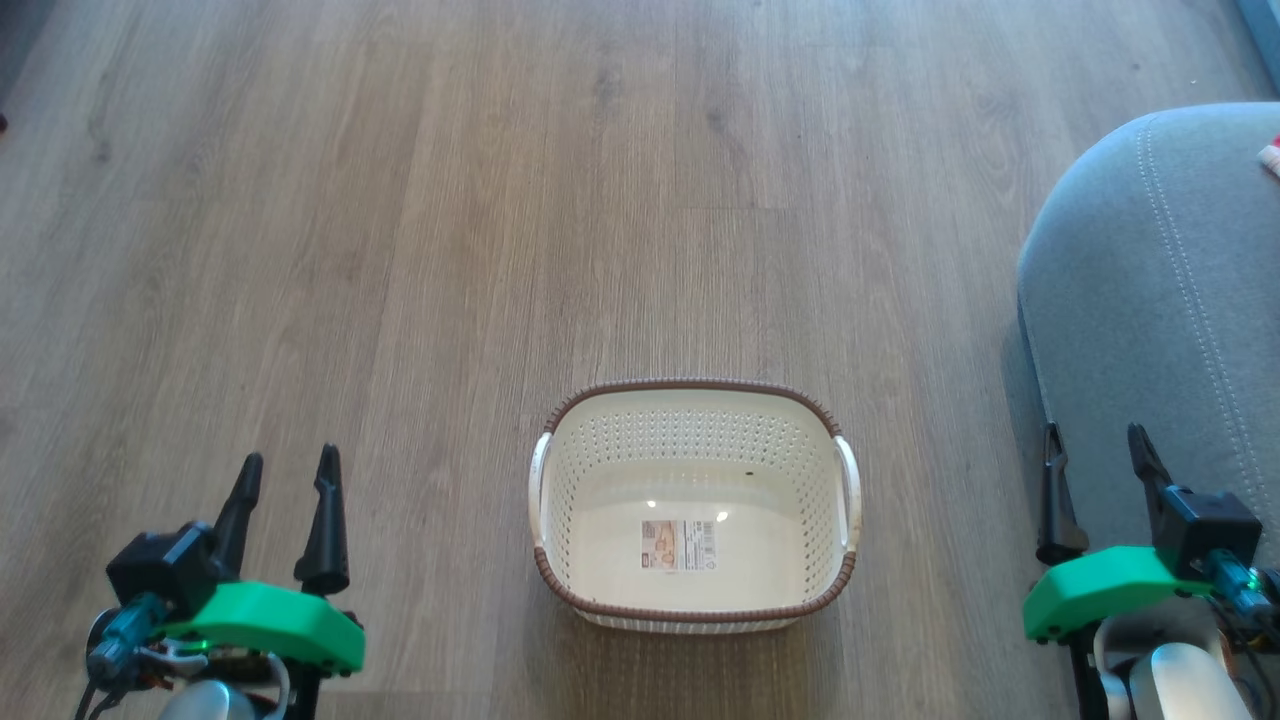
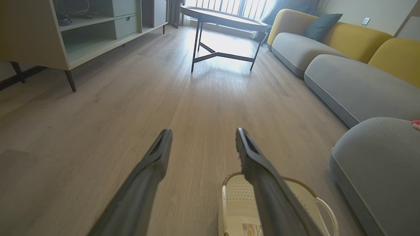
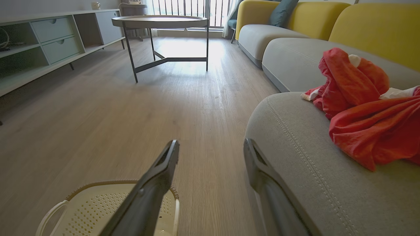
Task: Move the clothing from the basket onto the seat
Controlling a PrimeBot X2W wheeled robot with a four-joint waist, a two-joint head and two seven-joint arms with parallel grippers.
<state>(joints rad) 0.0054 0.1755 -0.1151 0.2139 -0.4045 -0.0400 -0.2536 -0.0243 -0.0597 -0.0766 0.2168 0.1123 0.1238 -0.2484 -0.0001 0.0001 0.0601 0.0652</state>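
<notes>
My left gripper [image 1: 290, 456] and right gripper [image 1: 1094, 432], nearest the camera, both stand with fingers spread wide and hold nothing. Between them, on the wooden floor [image 1: 400, 250], sits the basket [image 1: 690, 386], empty. The sticker [image 1: 678, 545] on its bottom carries print too small to read. Beyond, to my right, the seat [image 3: 305, 157] bears the clothing [image 3: 370, 131], a crumpled red heap well apart from the basket. Judgement: the transfer looks complete; the next move calls for no grasp, only keeping both arms clear.
</notes>
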